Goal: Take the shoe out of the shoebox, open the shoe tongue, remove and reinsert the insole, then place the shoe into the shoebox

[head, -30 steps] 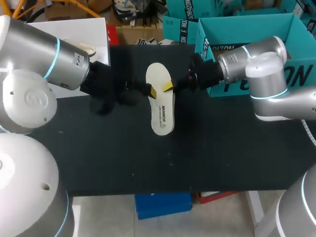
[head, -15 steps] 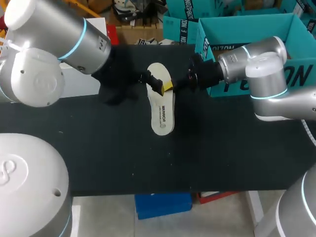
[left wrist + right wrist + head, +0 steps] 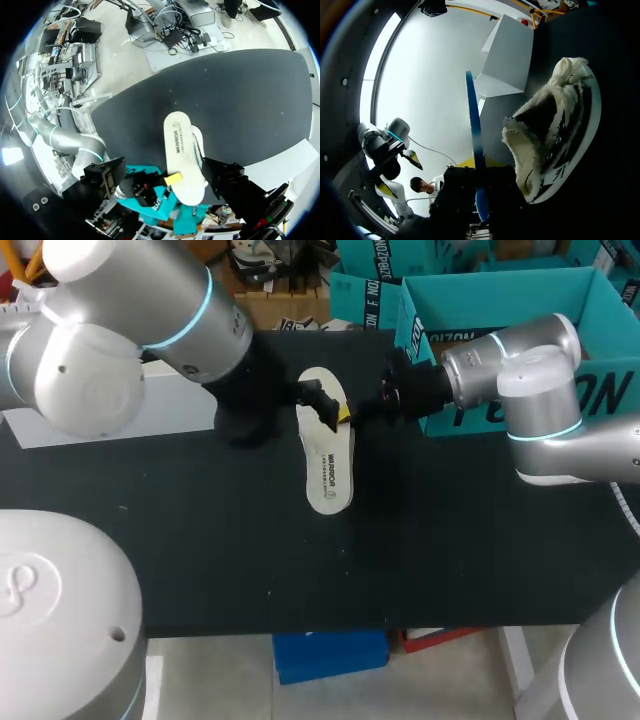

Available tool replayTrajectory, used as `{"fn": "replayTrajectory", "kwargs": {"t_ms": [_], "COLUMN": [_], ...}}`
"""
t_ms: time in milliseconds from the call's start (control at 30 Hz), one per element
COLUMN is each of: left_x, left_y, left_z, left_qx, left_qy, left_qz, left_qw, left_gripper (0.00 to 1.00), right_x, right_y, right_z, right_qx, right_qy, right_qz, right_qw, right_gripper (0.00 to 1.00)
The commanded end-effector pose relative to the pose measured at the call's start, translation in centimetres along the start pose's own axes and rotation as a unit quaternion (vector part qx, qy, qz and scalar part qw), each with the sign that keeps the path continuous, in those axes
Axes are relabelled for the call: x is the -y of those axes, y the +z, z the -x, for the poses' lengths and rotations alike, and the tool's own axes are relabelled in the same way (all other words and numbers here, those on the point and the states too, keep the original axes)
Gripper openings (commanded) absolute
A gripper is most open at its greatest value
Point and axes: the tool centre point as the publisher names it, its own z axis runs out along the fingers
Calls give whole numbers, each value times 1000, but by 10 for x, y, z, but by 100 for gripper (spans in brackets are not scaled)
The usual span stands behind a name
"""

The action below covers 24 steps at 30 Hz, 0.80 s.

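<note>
Two robot arms meet over a shoe at the middle of the black desk (image 3: 200, 560). The left arm comes in from the far left corner, its silver links angled down across the desk. Its black wrist ends at the left gripper (image 3: 322, 403), which hangs over the far end of a white oval (image 3: 328, 465) bearing dark print. In the left wrist view that gripper's jaws stand wide apart, released, with the oval's far end between them.

The right arm enters from the right, its elbow raised in front of the teal shoebox (image 3: 480, 300) and its forearm level, pointing left. The right gripper (image 3: 347, 415) meets the oval's right edge near its far end; its jaws are clenched.

The oval faces the head camera, its long axis running near to far. It is the insole. The right wrist view shows the shoe (image 3: 545, 120) just ahead of the right gripper, with a black upper, cream fleece lining and a white edge on the side away from the gripper. It lies outside the shoebox, which stands at the far right. A white box (image 3: 512, 55) sits at the far left.
</note>
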Motion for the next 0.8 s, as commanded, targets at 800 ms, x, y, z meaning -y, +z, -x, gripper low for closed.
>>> {"fn": "replayTrajectory", "kwargs": {"t_ms": [800], "left_x": [-1], "left_y": [29], "left_z": [20], "left_qx": [-199], "left_qy": [-95], "left_qz": [-53], "left_qw": [974], "left_gripper": [100], "right_x": [-1], "right_y": [1], "right_z": [0], "right_qx": [0], "right_qy": [1], "right_qz": [-1], "right_qw": [1000], "right_gripper": [0]}}
